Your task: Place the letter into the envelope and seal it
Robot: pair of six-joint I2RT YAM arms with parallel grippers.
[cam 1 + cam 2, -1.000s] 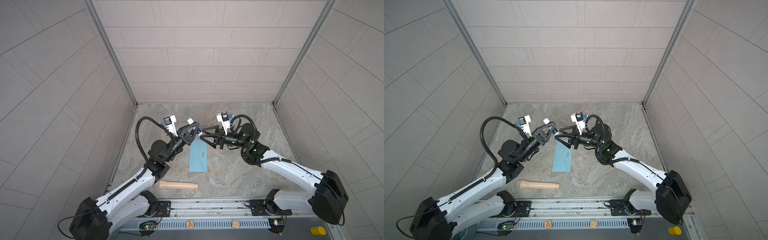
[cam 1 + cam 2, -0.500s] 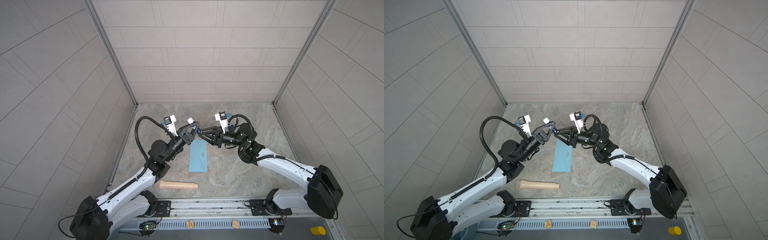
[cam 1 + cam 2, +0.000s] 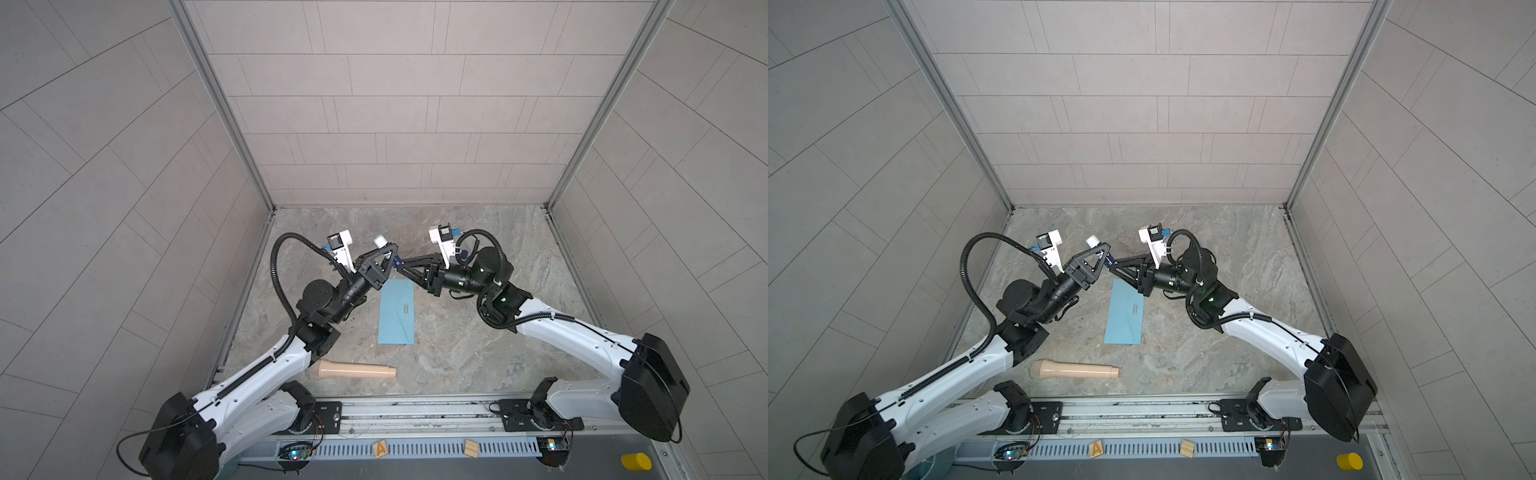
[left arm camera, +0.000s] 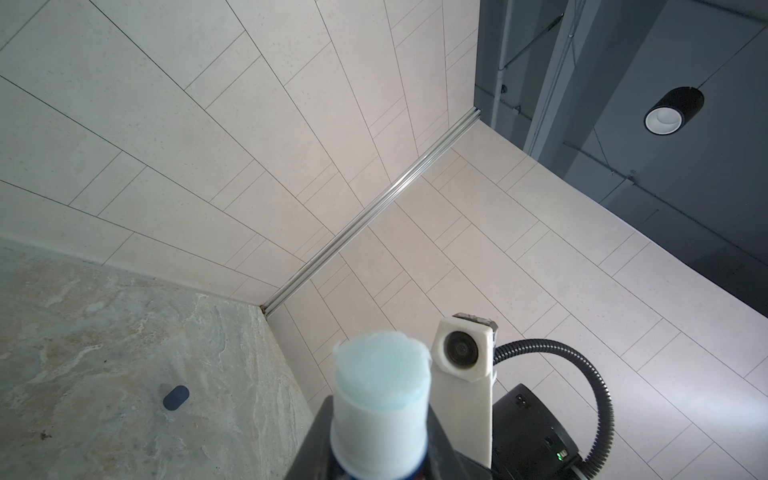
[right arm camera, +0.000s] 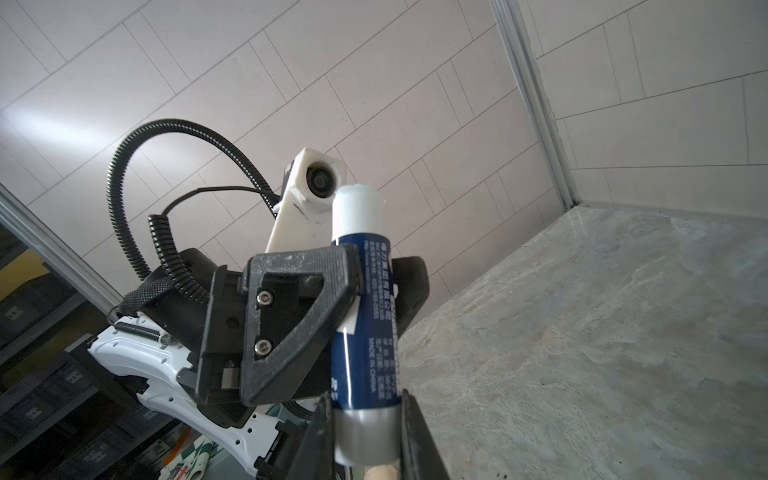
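Glue stick, clamped in the left end effector, has its silver base pinched by the right end effector, likely to twist glue out.

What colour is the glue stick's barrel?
The glue stick barrel is dark blue with white lettering; best seen in the right wrist view.

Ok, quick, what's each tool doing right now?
Left tool: closed on the glue stick, around its blue body.
Right tool: closed on the same stick's base.
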